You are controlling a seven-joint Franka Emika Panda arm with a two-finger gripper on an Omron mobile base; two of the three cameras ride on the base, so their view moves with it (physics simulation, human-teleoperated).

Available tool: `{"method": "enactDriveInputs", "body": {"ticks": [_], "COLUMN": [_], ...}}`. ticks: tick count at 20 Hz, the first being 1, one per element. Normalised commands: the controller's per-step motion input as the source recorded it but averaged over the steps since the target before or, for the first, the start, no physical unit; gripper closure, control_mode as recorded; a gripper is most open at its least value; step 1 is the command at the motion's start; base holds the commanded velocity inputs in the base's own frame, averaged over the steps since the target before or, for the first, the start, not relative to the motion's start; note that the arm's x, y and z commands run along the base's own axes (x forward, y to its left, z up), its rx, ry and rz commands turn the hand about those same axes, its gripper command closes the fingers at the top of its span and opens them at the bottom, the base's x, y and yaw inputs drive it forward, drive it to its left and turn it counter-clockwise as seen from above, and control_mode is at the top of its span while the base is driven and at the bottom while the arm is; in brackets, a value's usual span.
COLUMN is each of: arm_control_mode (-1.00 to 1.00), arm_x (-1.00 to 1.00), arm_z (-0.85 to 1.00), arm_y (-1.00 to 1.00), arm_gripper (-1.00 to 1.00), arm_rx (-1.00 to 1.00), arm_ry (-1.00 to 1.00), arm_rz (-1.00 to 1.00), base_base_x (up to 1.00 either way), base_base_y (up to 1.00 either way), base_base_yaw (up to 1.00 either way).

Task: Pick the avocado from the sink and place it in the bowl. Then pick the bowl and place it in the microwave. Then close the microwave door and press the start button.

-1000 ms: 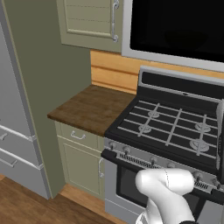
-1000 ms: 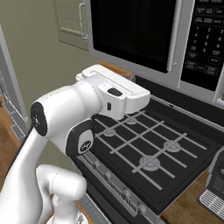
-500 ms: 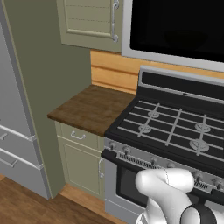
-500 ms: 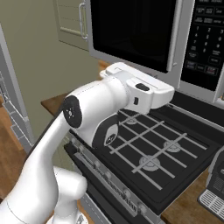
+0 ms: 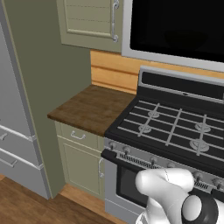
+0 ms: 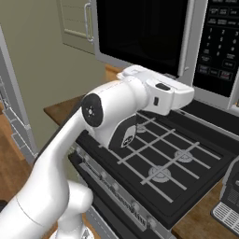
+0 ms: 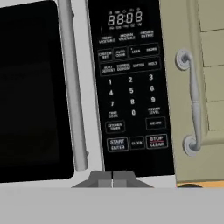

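The microwave point(image 6: 200, 51) hangs above the stove with its door point(image 7: 30, 92) shut; the black glass window is dark. The long silver bar handle point(image 7: 72, 87) runs down beside the black keypad panel point(image 7: 131, 87). In the hand view my gripper point(image 7: 112, 178) is shut with nothing in it, its two tips pressed together just below the panel's lower edge, under the START button point(image 7: 117, 144). My white arm point(image 6: 126, 107) reaches out over the stove toward the keypad. The avocado, the bowl and the sink are out of view.
A black-and-steel gas stove point(image 5: 175, 127) lies under the arm. A wooden counter point(image 5: 92, 109) sits to its left, a grey fridge point(image 5: 17, 131) further left. A green-grey cabinet door with a curved handle point(image 7: 192, 100) adjoins the keypad's right side.
The arm has swung rightward and forward over the stove, carrying the hand closer to the keypad side of the microwave. The gripper stays shut. The base has not moved.
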Motion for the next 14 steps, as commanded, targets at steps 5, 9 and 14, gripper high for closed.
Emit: {"method": "enactDriveInputs", "body": {"ticks": [5,9,14], "arm_control_mode": [-1.00,-1.00,-1.00], "arm_x": [0.34,0.19,0.21], "arm_z": [-0.03,0.00,0.00], "arm_y": [-0.27,-0.41,-0.18], "arm_gripper": [1.00,1.00,1.00], "arm_rx": [0.00,0.00,0.00], "arm_ry": [0.07,0.01,0.02], "arm_rz": [0.00,0.00,0.00], "base_base_x": [0.00,0.00,0.00], "base_base_y": [0.00,0.00,0.00], "base_base_yaw": [0.00,0.00,0.00]}}
